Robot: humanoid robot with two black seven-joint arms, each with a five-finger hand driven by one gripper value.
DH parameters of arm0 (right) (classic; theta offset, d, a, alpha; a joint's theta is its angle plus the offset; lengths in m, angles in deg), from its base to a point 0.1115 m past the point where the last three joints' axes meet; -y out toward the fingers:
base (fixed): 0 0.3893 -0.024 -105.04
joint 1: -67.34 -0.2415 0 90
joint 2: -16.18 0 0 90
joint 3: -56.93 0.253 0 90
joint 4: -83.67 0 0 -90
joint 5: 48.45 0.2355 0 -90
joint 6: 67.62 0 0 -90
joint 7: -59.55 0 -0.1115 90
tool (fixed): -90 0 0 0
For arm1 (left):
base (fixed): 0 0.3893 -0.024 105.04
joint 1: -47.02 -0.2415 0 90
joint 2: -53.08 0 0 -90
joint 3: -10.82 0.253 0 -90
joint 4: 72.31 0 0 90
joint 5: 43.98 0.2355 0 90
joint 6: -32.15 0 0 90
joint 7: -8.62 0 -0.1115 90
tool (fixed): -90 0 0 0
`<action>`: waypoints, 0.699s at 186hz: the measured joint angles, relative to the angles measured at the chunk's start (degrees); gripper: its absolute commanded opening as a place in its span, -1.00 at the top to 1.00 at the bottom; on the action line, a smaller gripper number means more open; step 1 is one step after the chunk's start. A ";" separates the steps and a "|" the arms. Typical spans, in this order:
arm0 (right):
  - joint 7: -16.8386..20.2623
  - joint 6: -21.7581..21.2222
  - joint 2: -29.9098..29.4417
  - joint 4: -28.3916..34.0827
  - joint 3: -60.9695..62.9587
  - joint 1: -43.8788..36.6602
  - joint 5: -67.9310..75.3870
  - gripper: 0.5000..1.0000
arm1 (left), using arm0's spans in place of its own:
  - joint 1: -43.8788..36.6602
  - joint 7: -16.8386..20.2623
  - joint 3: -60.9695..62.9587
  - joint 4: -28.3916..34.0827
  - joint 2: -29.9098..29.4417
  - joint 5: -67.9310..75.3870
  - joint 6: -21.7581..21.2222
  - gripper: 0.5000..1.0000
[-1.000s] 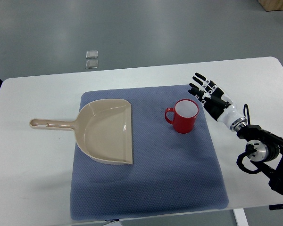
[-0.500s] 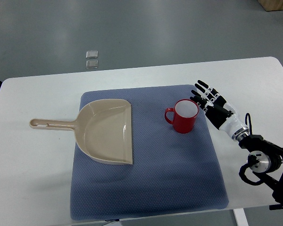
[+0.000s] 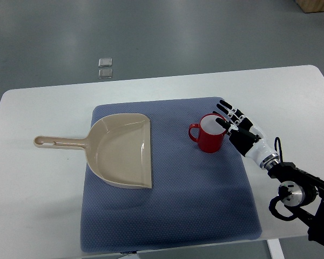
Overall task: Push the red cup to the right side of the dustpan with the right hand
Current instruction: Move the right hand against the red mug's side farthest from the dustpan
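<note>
The red cup [image 3: 209, 133] stands upright on the blue mat [image 3: 167, 216], which covers the middle of the white table [image 3: 38, 205]. The cup is to the right of the beige dustpan [image 3: 121, 151], well apart from it, and the cup's handle points toward the dustpan. The dustpan lies flat on the left part of the mat, with its long handle going over the mat's left edge onto the table.

The right hand [image 3: 238, 128] is just beside the cup, on the side away from the dustpan. Its fingers [image 3: 224, 106] are stretched and a little spread, and they hold nothing. The fingertips are at the cup's rim; I cannot tell if they really touch it. The arm comes from the table's lower right corner.
</note>
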 measured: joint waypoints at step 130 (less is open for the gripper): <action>0.00 1.74 -3.69 0.27 -0.49 0.05 -2.44 -0.73 | 0.00 0.00 0.00 0.00 0.00 0.00 0.00 -1.00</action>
